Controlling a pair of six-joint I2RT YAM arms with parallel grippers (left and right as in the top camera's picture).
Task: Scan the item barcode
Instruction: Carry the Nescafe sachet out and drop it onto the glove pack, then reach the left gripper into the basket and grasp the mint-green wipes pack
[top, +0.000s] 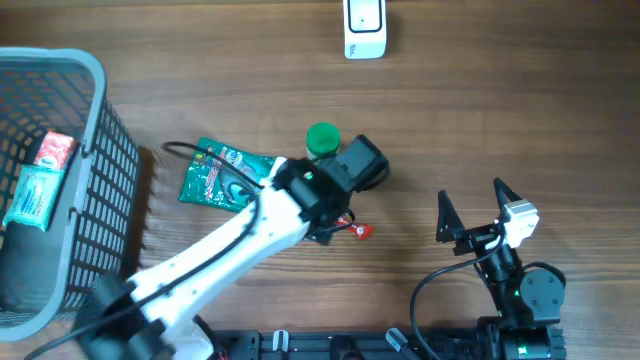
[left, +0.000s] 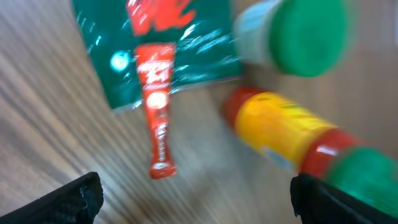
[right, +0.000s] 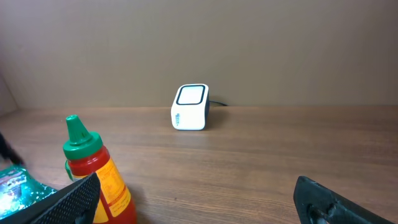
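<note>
Left tool (left: 199, 202) spread wide, gripping nothing, over the sauce bottle (left: 283, 127), which stands on the desk (top: 520, 90) beside a green-lidded jar (top: 322, 138). Right tool (top: 471, 195) spread wide, empty. Barcode scanner (top: 364, 28) sits well apart.

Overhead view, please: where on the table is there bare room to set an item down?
Bare wood lies between the scanner and the green-capped container, and across the whole right side above the right end effector. It is crowded between the basket and the left arm, where the green packet lies, and under the arm, where the red sachet lies.
</note>
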